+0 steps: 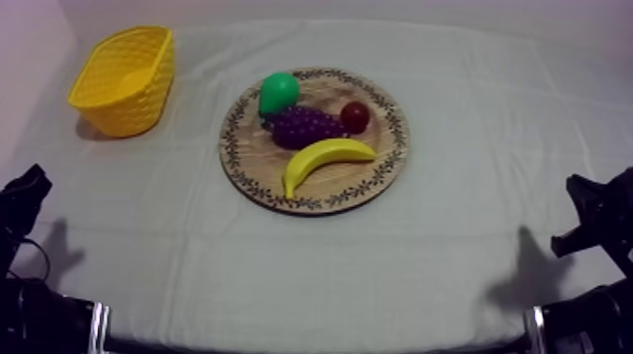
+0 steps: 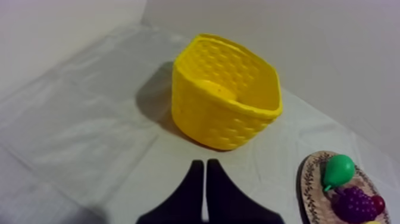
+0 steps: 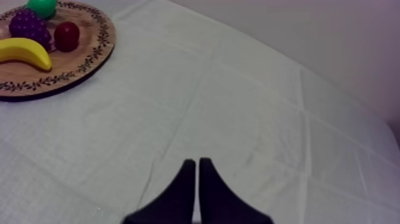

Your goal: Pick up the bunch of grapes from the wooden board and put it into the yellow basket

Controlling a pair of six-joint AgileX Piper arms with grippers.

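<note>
A purple bunch of grapes (image 1: 304,125) lies in the middle of the round wooden board (image 1: 388,162), between a green pear (image 1: 279,92), a small red fruit (image 1: 355,116) and a banana (image 1: 323,159). The yellow basket (image 1: 125,77) stands at the far left with nothing in it. My left gripper (image 1: 24,193) hovers at the left edge, shut on nothing. My right gripper (image 1: 589,212) hovers at the right edge, also shut on nothing. From the left wrist, the fingers (image 2: 205,179) point at the basket (image 2: 224,91), with the grapes (image 2: 355,203) beside the pear (image 2: 338,171).
The grey-white cloth (image 1: 311,273) spreads flat around the board. In the right wrist view the fingers (image 3: 194,177) hover over bare cloth, and the board (image 3: 71,74) with the banana (image 3: 24,51), red fruit (image 3: 66,36) and grapes (image 3: 28,24) lies farther off.
</note>
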